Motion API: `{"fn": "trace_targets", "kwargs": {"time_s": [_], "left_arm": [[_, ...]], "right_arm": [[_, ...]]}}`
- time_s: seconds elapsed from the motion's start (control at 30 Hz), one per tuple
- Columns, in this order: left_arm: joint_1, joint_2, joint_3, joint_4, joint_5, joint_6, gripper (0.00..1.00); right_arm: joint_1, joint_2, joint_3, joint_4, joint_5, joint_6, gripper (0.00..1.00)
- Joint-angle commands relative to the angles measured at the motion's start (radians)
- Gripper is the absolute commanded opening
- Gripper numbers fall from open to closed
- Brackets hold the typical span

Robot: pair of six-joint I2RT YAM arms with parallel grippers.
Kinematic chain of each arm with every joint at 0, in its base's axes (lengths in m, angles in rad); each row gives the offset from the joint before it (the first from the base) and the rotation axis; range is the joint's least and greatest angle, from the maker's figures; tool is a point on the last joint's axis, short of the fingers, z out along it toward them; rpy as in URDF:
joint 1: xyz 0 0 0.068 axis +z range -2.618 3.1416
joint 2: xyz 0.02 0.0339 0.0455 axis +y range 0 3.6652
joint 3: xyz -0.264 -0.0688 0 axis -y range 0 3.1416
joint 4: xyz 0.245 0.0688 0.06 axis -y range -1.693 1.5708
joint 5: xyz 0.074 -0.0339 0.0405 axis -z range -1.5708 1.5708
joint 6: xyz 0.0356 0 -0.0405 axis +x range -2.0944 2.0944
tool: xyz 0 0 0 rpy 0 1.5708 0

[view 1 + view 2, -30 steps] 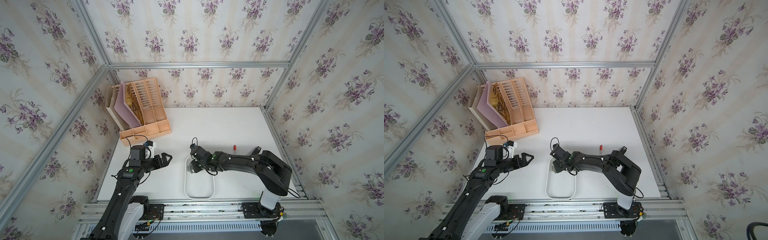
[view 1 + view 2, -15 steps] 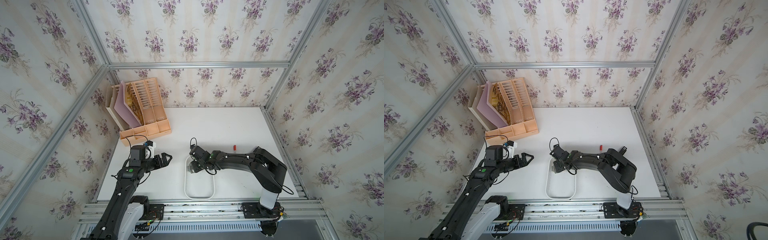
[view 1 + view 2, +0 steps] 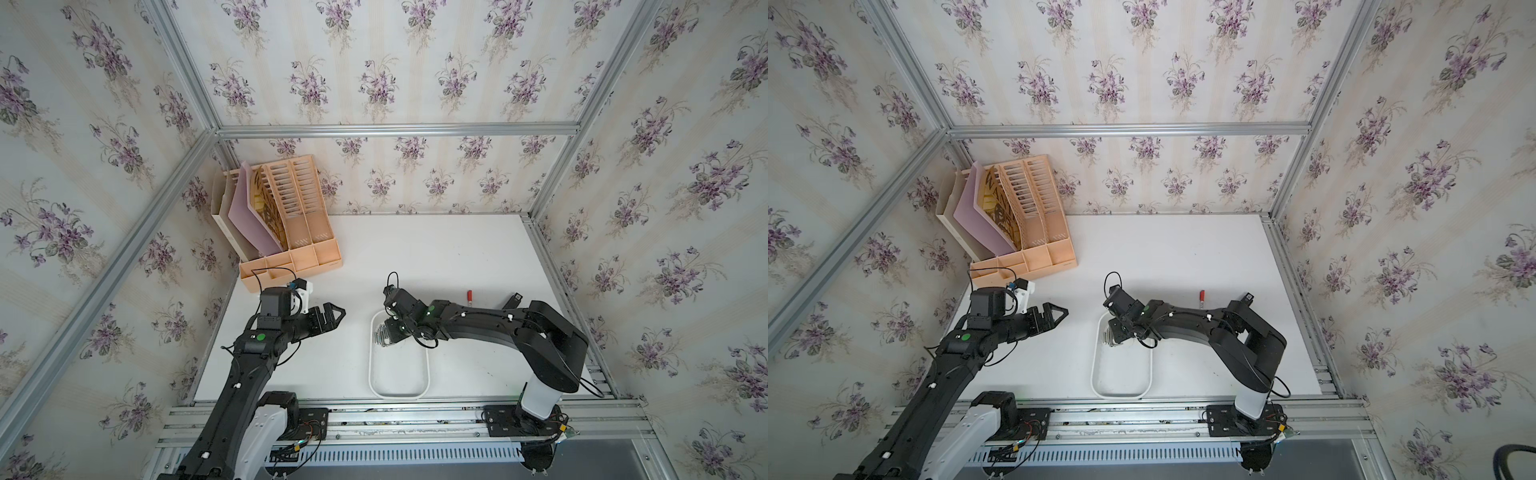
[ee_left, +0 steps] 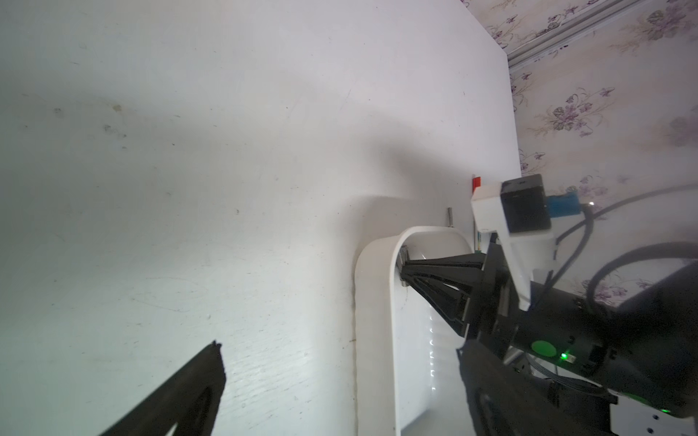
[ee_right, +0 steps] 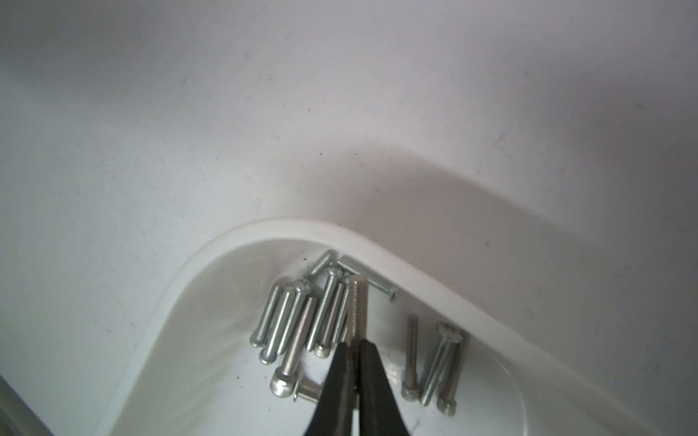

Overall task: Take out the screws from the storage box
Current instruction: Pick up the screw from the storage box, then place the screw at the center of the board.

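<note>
The storage box [image 3: 399, 397] [image 3: 1121, 397] is a shallow white tray near the table's front edge. Several silvery screws [image 3: 379, 337] [image 5: 291, 324] lie bunched in its far left corner, a few more [image 5: 438, 362] beside them. My right gripper [image 3: 385, 331] [image 3: 1116, 332] [image 5: 357, 345] reaches into that corner. It is shut on the shaft of one screw [image 5: 357, 302], which sticks out past the fingertips. My left gripper [image 3: 332, 315] [image 3: 1057, 316] [image 4: 340, 349] hangs open and empty left of the box [image 4: 372, 321], above bare table.
A peach-orange file organiser [image 3: 291, 232] [image 3: 1025, 232] stands at the back left. A red-capped marker pen [image 3: 470, 296] [image 3: 1202, 296] lies behind the right arm. In the left wrist view a small grey pin [image 4: 449, 216] lies on the table just beyond the box.
The right gripper's jaws have closed onto a screw in the box corner. The left arm has not moved.
</note>
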Motion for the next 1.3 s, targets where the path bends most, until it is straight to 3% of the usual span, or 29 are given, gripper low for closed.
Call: {"fn": "trace_targets", "kwargs": {"time_s": [0.0,0.13,0.27,0.33,0.5,0.7,0.87,1.07,1.27], "left_arm": [[0.001,0.038,0.087,-0.122,0.113,-0.001,0.99],[0.001,0.179,0.293,-0.356,0.204,0.151,1.0],[0.007,0.297,0.314,-0.307,0.323,0.173,0.99],[0.027,0.327,0.369,-0.352,0.3,0.208,1.0],[0.038,0.187,0.341,-0.334,0.161,0.208,0.99],[0.041,0.169,0.324,-0.311,0.203,0.203,0.99],[0.119,0.165,0.332,-0.336,0.187,0.198,0.99],[0.131,0.051,0.313,-0.296,0.203,0.196,0.99],[0.085,0.162,0.317,-0.336,0.197,0.182,0.99]], "right_arm": [[-0.004,0.024,0.008,-0.006,0.007,0.0,0.15],[-0.007,0.051,0.017,0.004,-0.039,0.0,0.2],[-0.008,0.043,0.014,0.0,-0.018,0.0,0.19],[-0.008,0.038,0.013,-0.006,0.005,-0.002,0.2],[-0.019,0.066,0.031,-0.025,0.028,-0.002,0.21],[-0.025,0.107,0.049,-0.03,-0.011,-0.005,0.2],[-0.032,0.079,0.033,-0.025,-0.039,0.0,0.11],[-0.039,-0.034,0.0,-0.016,0.0,-0.006,0.06],[-0.06,-0.262,-0.094,0.023,0.085,0.009,0.05]]}}
